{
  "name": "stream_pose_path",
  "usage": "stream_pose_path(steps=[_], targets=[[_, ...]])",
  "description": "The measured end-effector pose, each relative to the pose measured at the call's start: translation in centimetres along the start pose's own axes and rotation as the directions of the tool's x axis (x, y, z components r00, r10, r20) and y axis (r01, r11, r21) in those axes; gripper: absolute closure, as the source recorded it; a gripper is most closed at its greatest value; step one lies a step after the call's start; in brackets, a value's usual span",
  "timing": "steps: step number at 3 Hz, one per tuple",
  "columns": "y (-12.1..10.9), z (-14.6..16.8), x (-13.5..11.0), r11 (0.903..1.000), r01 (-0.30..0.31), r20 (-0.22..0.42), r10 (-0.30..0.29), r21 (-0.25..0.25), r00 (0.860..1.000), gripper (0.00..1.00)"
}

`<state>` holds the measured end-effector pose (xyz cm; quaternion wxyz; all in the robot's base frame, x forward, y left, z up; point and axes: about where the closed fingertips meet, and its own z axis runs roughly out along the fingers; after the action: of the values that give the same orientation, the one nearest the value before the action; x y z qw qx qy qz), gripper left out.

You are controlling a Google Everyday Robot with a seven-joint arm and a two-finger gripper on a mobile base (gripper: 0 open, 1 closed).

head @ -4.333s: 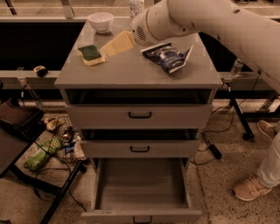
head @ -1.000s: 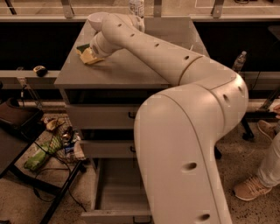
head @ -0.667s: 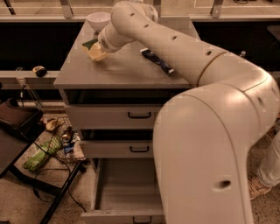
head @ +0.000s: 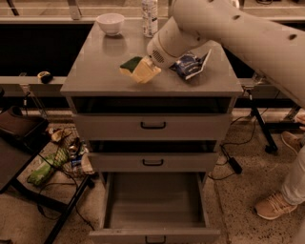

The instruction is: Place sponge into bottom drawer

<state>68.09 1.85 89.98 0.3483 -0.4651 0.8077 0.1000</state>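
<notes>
The sponge (head: 130, 64), dark green on top with pale yellow foam below, is held in my gripper (head: 143, 71) just above the front middle of the grey cabinet top (head: 95, 71). The gripper is shut on it, and its pale fingers cover the sponge's right side. The big white arm comes in from the upper right. The bottom drawer (head: 155, 202) is pulled out at the foot of the cabinet, directly below, and its plain grey inside holds nothing. The two shallower drawers above it are shut.
A dark blue snack bag (head: 190, 64) lies on the cabinet top right of the gripper. A white bowl (head: 110, 23) and a bottle (head: 149, 12) stand at the back. A person's leg and shoe (head: 274, 205) are at the right. Clutter and cables (head: 47, 167) lie on the floor at the left.
The arm has swung back from over the cabinet's left. The sponge has come up from the back left of the top and moved right and forward in the gripper.
</notes>
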Motion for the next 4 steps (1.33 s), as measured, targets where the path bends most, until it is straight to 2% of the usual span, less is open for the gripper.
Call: stream_pose_path(steps=[1, 2, 3, 4], targets=[[4.6, -4.1, 8.0, 0.995, -0.073, -0.032, 0.071, -0.069, 0.997, 1.0], [7.2, -5.3, 14.1, 0.9824, -0.161, -0.032, 0.159, -0.095, 0.987, 1.0], [10.0, -3.4, 19.5, 0.9621, -0.25, -0.012, 0.25, -0.11, 0.968, 1.0], [9.1, -3.2, 19.9, 0.9623, -0.265, 0.022, 0.267, -0.061, 0.964, 1.0]])
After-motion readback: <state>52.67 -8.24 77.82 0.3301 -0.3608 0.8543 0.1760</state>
